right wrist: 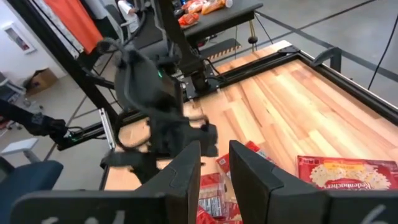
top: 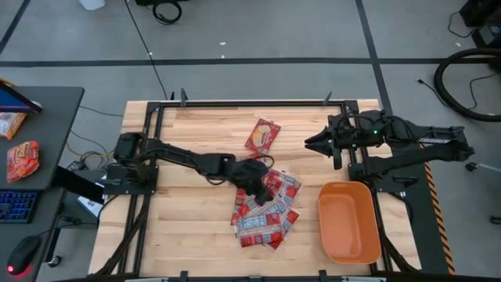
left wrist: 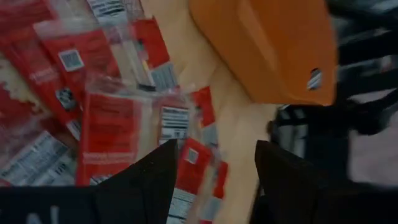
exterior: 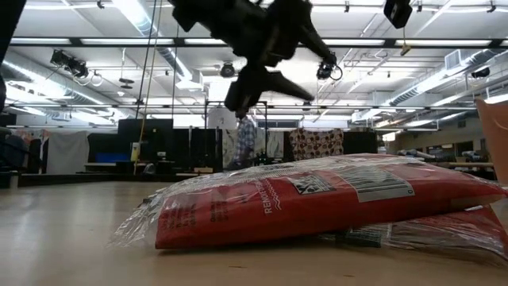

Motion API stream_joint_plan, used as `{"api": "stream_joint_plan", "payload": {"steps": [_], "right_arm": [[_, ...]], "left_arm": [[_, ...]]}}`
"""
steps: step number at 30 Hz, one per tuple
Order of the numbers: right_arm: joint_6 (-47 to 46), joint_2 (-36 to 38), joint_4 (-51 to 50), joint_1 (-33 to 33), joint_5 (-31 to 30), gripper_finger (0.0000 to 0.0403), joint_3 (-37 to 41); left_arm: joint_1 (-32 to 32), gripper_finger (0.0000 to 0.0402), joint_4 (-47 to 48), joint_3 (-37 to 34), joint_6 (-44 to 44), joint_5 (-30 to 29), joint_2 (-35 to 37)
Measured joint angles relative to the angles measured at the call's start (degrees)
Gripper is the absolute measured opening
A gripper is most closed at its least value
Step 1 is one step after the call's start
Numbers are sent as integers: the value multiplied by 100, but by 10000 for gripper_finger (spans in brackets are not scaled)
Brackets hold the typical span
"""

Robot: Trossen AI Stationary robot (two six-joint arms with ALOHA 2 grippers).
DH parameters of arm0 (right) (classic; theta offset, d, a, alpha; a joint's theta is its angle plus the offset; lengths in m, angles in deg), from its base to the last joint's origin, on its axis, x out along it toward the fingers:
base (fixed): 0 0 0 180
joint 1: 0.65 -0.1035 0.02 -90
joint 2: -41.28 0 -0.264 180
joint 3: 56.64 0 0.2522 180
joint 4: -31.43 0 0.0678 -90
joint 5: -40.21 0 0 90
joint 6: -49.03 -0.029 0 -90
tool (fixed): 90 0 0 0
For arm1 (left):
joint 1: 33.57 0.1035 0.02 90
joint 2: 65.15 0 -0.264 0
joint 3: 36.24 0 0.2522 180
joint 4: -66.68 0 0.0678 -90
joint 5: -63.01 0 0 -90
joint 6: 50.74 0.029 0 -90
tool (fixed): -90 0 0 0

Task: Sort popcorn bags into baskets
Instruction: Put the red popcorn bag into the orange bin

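Note:
A heap of flat red popcorn packets lies at the table's middle, near the near edge, and fills the low view. One larger red bag picturing popcorn lies apart toward the far edge and also shows in the right wrist view. The orange basket stands right of the heap. My left gripper hovers open over the heap's far-left part, clear above it in the low view. My right gripper waits open near the far right.
A black metal frame borders the table's far edge. A side table at the far left holds orange snack bags and a keyboard. Bare wood lies left of the heap and between the heap and the large bag. A person stands far behind.

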State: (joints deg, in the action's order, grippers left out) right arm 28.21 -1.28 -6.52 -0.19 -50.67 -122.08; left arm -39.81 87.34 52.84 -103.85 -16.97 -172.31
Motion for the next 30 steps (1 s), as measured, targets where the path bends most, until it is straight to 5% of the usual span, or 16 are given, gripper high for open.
{"api": "stream_joint_plan", "payload": {"steps": [13, 30], "right_arm": [[-151, -13, 12, -355, -274, 90, 2], [-107, -64, 76, -416, -274, 90, 4]], "left_arm": [[469, 219, 281, 157, 146, 271, -834], [451, 219, 117, 150, 248, 574, -1056]]}}
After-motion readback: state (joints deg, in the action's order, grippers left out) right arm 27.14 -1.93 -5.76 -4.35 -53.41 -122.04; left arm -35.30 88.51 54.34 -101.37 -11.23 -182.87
